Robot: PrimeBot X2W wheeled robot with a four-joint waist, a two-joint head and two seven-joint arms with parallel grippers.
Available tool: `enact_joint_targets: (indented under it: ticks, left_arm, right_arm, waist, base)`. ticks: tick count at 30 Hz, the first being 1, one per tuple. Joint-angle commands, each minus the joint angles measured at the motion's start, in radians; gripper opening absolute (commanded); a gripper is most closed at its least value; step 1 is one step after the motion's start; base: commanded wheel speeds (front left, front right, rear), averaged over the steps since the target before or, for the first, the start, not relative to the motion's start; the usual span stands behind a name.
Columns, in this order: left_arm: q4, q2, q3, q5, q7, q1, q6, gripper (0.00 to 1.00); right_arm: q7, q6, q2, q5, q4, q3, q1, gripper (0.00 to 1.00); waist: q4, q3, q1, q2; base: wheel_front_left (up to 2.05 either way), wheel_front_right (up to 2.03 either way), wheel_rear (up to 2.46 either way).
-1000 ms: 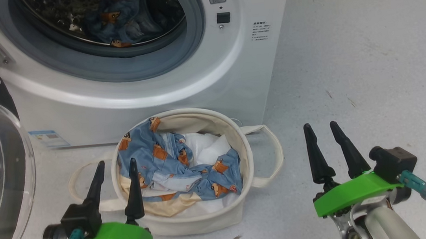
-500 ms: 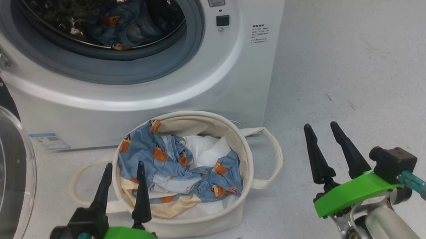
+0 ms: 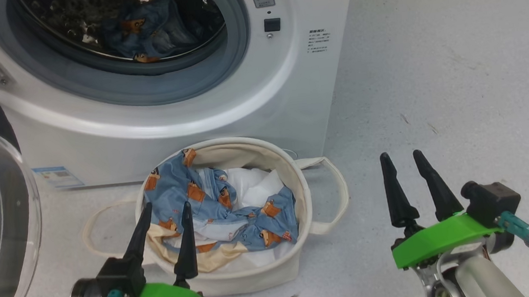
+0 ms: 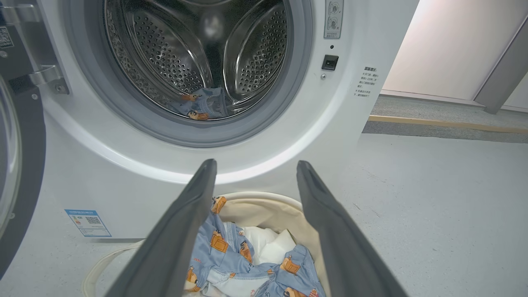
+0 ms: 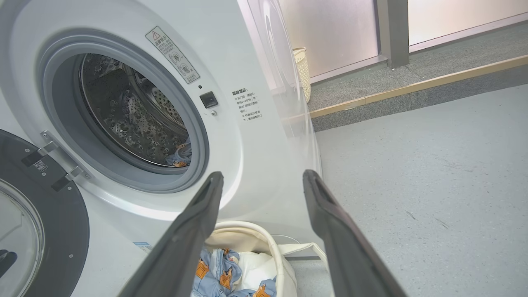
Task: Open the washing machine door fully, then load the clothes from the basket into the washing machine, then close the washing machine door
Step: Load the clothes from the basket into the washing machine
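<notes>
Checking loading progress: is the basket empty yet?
No, blue printed clothes lie bunched inside the basket in the head view.

Washing machine [image 3: 288, 92] shell: smooth glossy white, drum [image 4: 173, 53] shiny perforated steel, seal [image 3: 106, 94] matt grey rubber. Basket [image 3: 258, 272] is matt cream canvas; the clothes [image 3: 186, 196] soft printed cloth. My fingers [image 3: 394, 194] look matt black plastic, mounts [image 3: 431, 241] glossy green, floor [image 3: 458, 74] rough grey.

On washing machine [image 4: 82, 165] — blue QR sticker [image 4: 88, 222], warning-triangle label [image 5: 172, 55]; printed text [image 5: 246, 104] unreadable.
</notes>
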Motion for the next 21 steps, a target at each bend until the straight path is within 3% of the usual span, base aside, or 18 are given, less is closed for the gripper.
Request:
enact_joint_targets:
  ticks: [1, 21]
  left_arm:
    - [-0.027, 0.009, 0.024, 0.004, -0.005, -0.017, 0.003, 1.0]
    - [-0.012, 0.009, 0.01, 0.0, -0.005, -0.012, 0.016, 1.0]
  right_arm:
    - [-0.012, 0.0, 0.005, -0.007, -0.028, 0.016, -0.003, 1.0]
    - [-0.012, 0.0, 0.005, -0.01, -0.02, 0.019, 0.003, 1.0]
  waist:
    - [0.0, -0.001, 0.0001, -0.0001]
    - [0.009, -0.015, 0.0001, -0.0001]
  base:
    - [0.0, 0.0, 0.0]
    - [0.0, 0.0, 0.0]
